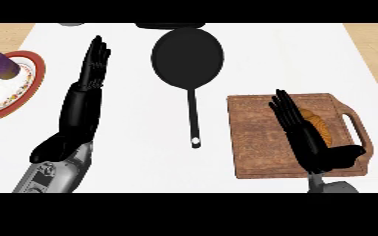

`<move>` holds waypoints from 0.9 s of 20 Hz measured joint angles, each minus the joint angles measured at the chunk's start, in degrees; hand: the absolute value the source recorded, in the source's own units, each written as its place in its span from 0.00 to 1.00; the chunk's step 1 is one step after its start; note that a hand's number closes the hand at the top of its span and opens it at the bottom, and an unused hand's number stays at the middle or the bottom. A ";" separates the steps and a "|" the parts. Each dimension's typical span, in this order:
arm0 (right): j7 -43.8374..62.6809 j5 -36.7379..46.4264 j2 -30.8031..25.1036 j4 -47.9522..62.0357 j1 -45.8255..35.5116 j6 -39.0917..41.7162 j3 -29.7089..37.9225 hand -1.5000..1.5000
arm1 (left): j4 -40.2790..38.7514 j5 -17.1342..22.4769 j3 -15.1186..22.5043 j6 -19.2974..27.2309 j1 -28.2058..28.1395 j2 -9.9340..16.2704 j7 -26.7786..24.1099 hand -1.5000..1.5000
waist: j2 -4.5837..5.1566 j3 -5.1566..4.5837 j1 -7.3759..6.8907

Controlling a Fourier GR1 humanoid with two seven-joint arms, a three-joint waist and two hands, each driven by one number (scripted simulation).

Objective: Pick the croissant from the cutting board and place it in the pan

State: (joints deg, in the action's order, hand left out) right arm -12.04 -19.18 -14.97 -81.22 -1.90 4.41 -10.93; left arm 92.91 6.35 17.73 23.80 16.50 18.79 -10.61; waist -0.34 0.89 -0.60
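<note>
Two hands show; the right hand (304, 130) hovers with straight, unclenched fingers over the croissant (317, 124) on the cutting board (258, 140). It should curl round the pastry's middle before lifting toward the pan (187, 57). The left hand (87, 90) is held up, released.

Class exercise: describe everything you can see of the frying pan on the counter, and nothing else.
The frying pan is all black, matte like dark metal, with a round bowl and a long thin handle ending in a small hanging hole. It lies flat on the white counter, bowl at the far side, handle pointing back toward the robot. Nothing shows inside it. It sits between the left hand and the cutting board, touching neither.
</note>
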 measured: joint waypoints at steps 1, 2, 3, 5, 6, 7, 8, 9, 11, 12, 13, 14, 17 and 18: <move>0.41 -0.68 -0.76 0.26 -1.47 1.26 0.79 1.00 | 0.22 -0.10 0.03 0.05 -0.77 -0.15 0.28 0.50 | 0.08 -0.16 0.02; 0.62 -1.52 -2.12 0.35 -3.23 3.11 1.73 1.00 | -0.22 0.84 -0.90 -0.57 -1.06 0.36 1.06 0.50 | 0.18 -0.31 -0.07; 0.77 -2.36 -4.01 -0.04 -4.66 5.62 2.42 1.00 | -0.52 1.88 -1.90 -0.99 -1.04 0.88 2.62 0.50 | 0.23 -0.43 -0.15; 1.02 -3.50 -7.69 -1.05 -8.51 10.42 3.37 1.00 | -1.42 3.87 -2.82 -1.50 -2.56 1.08 5.29 0.50 | 0.34 -0.60 -0.88; 1.21 -4.31 -9.62 -1.67 -10.81 12.91 4.00 1.00 | -2.13 4.96 -3.39 -1.84 -2.98 1.32 6.98 0.50 | 0.43 -0.67 -1.27; 1.34 -1.95 -12.98 -1.68 -12.11 13.65 4.52 1.00 | -2.90 5.96 -3.53 -2.07 -3.70 1.05 8.22 0.50 | 0.51 -0.82 -1.22; 0.89 -0.08 -16.11 -1.34 -12.72 14.50 5.41 1.00 | -3.30 7.04 -3.94 -2.43 -4.13 1.18 9.82 0.50 | 0.53 -0.85 -0.97; -0.53 1.51 -18.72 -1.04 -13.32 14.97 6.77 1.00 | -3.66 8.17 -4.52 -2.77 -4.45 1.32 11.23 0.50 | 0.54 -0.84 -0.69; -5.37 4.52 -24.06 -0.98 -13.07 17.10 9.29 0.00 | -4.10 9.87 -5.32 -3.42 -5.63 1.60 13.07 0.50 | 0.44 -0.80 0.07; -8.11 5.99 -26.62 -0.65 -12.07 18.51 10.32 0.00 | -4.15 10.61 -5.90 -3.77 -5.96 1.99 13.93 0.50 | 0.39 -0.79 0.44; -10.90 7.31 -29.05 0.41 -11.25 19.71 11.66 0.00 | -4.18 11.25 -6.29 -4.26 -6.43 2.23 14.35 0.50 | 0.41 -0.78 0.61; -13.47 8.74 -31.47 1.73 -10.51 20.67 12.98 0.00 | -3.94 11.70 -6.46 -4.51 -6.89 2.43 15.06 0.50 | 0.41 -0.76 0.67; -21.34 14.03 -37.03 6.17 -9.90 22.12 15.47 0.00 | -3.11 12.55 -6.95 -5.31 -7.47 3.03 16.58 0.50 | 0.49 -0.74 0.37; -23.54 16.11 -38.39 7.50 -10.28 22.18 15.48 0.00 | -3.44 13.02 -7.44 -5.93 -7.08 3.35 16.98 0.50 | 0.56 -0.74 0.21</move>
State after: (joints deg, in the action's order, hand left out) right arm -35.58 -3.07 -53.36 -73.72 -12.18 26.60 4.55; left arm 89.47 19.37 10.29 17.87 9.42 22.14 6.37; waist 0.21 0.15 -0.39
